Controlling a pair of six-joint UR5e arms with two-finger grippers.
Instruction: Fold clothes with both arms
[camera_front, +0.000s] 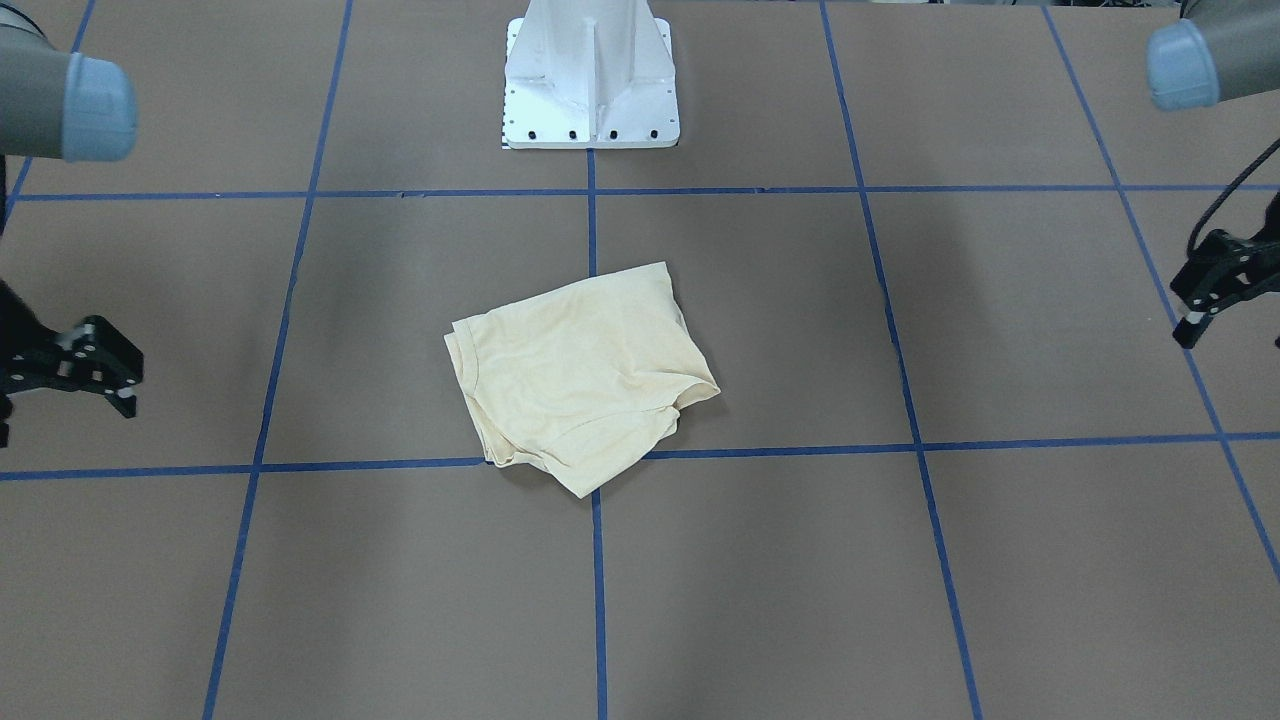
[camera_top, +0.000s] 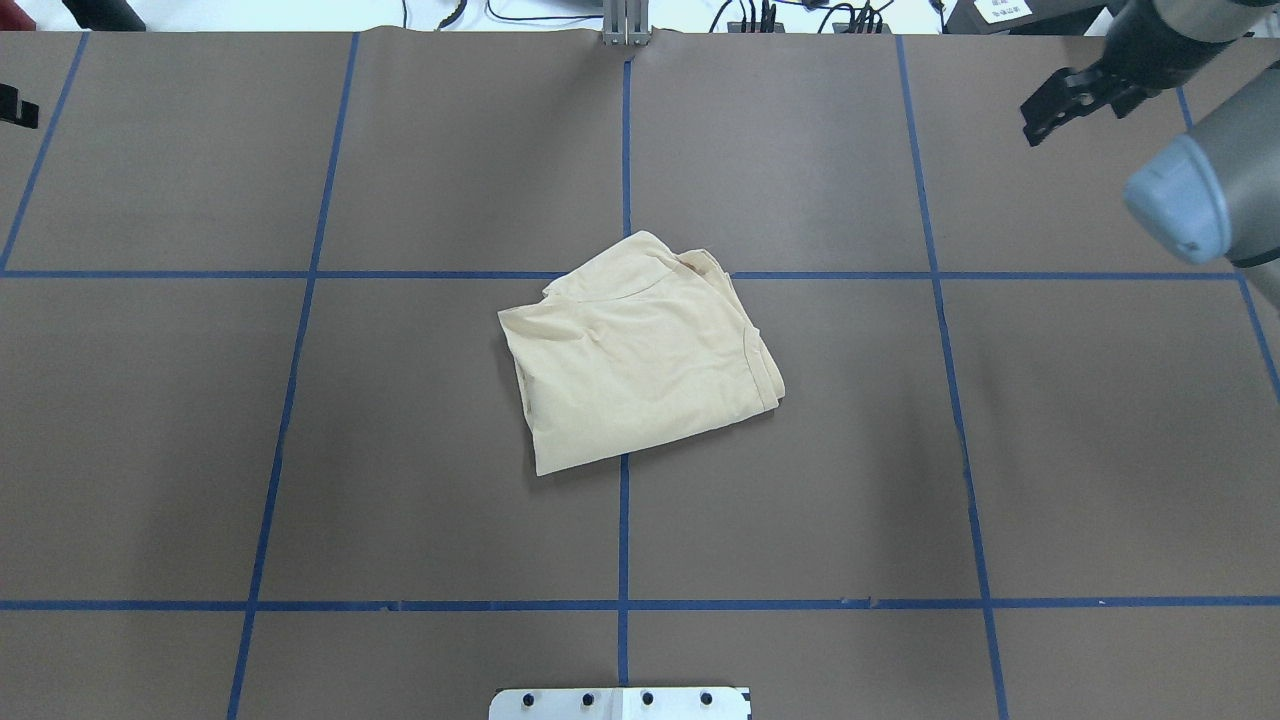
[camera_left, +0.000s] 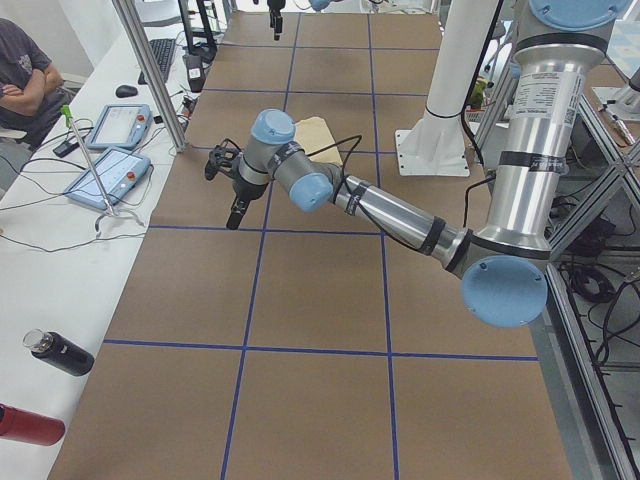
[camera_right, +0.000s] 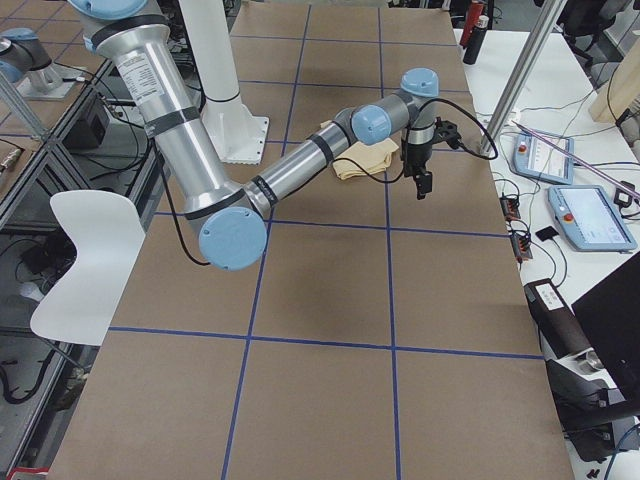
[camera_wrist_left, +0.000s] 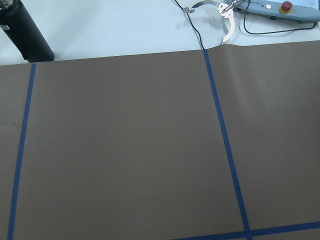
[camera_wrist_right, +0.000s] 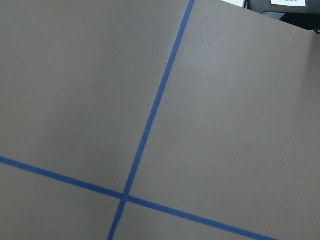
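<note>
The clothes are one pale cream-yellow shirt (camera_front: 580, 380), folded into a compact bundle on the brown table where the blue tape lines cross at the middle (camera_top: 640, 350). Its print is hidden. Both arms hang well away from it, out over the table's two ends. My left gripper (camera_front: 1225, 300) hovers open and empty, also in the left side view (camera_left: 222, 195). My right gripper (camera_front: 105, 368) is open and empty too, at the far right corner in the overhead view (camera_top: 1075, 115) and beyond the shirt in the right side view (camera_right: 437, 160). The wrist views show mostly bare table.
The white pedestal base (camera_front: 592, 80) stands at the robot's side of the table. A bench along the far side holds teach pendants (camera_left: 110, 170), cables and bottles (camera_left: 60, 352). A person (camera_left: 25, 70) sits beside it. A metal post (camera_right: 520, 70) rises near the right gripper.
</note>
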